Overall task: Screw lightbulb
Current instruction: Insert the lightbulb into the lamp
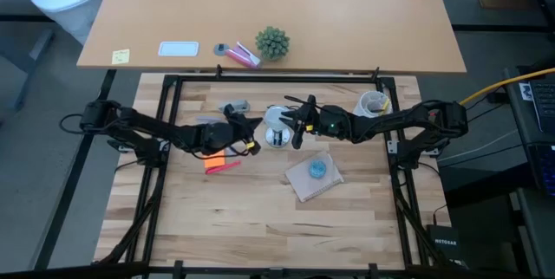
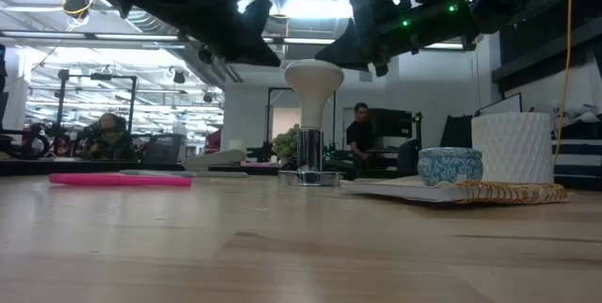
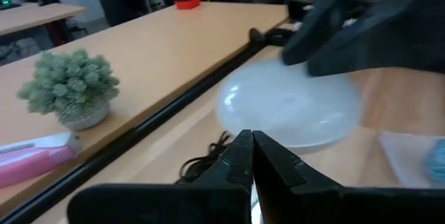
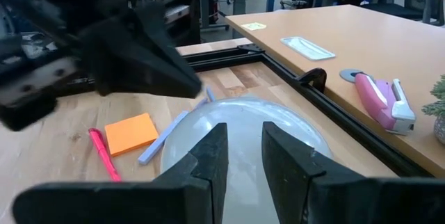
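The lightbulb [image 2: 313, 82], a frosted white globe, stands upright with its base in the shiny metal socket [image 2: 308, 167] at mid-table [image 1: 276, 126]. My left gripper [image 3: 252, 140] is shut and hangs just left of the globe [image 3: 292, 106], a small gap apart in the low view [image 2: 271, 56]. My right gripper [image 4: 244, 137] comes from the right, nearly level. Its fingers stand a little apart over the globe's top [image 4: 243, 111], with nothing between them. My right gripper has its fingertips [image 2: 331, 58] right at the globe's upper right side [image 2: 329, 75], coming level from the table's right. Whether they touch the glass, I cannot tell. My left gripper touches nothing.
A pink pen [image 2: 118, 179] and an orange note pad [image 4: 131, 132] lie left of the socket. A notebook [image 1: 312, 179] with a blue round blob [image 2: 450, 165] lies to the right, and a white cup [image 2: 513, 148] behind it. A black frame rail [image 3: 174, 116] borders the far side.
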Robot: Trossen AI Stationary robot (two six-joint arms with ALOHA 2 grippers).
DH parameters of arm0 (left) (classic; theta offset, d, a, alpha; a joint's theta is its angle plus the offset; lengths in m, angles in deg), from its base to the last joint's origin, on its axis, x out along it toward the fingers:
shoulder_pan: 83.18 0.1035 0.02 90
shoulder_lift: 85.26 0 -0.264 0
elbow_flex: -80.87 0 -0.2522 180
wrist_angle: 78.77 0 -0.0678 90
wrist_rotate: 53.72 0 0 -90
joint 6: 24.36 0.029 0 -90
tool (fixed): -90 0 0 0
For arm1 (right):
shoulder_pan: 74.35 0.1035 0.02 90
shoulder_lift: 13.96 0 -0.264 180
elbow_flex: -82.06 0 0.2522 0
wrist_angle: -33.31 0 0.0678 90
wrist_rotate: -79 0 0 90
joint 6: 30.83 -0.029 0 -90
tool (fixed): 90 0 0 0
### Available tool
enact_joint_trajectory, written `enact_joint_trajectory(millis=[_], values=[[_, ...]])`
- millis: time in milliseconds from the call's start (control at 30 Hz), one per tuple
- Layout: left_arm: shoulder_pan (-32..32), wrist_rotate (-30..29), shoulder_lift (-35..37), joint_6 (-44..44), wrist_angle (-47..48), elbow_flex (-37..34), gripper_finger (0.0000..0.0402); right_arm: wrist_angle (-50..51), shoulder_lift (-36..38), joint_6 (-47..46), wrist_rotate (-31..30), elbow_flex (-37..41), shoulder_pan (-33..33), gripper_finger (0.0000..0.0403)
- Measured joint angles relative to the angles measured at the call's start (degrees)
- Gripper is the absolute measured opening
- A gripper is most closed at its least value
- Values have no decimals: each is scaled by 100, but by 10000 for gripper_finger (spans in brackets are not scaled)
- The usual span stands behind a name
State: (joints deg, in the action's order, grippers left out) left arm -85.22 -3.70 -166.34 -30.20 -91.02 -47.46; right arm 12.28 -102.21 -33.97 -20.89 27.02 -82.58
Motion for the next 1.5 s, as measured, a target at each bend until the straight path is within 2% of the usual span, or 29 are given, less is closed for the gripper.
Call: enact_joint_trajectory(millis=[100,267,500,700,867,1067,1500], values=[[-171,20,2,-115,-56,0,1,-29,-2,0,-2,0,0,90],[-312,403,-84,-497,-86,0,1,-126,-11,3,-4,8,0,90],[-326,635,-611,-333,-1172,0,1,-137,-11,2,-149,7,-4,90],[-275,623,-936,-322,-1413,0,1,-120,-9,0,-151,6,-4,90],[-271,264,-940,-316,-1398,0,1,-111,-9,0,-100,2,-4,90],[-272,154,-935,-316,-1384,0,1,-104,-6,0,17,2,-4,90],[-267,-826,-930,-316,-1363,0,1,-67,0,2,39,0,-4,90]])
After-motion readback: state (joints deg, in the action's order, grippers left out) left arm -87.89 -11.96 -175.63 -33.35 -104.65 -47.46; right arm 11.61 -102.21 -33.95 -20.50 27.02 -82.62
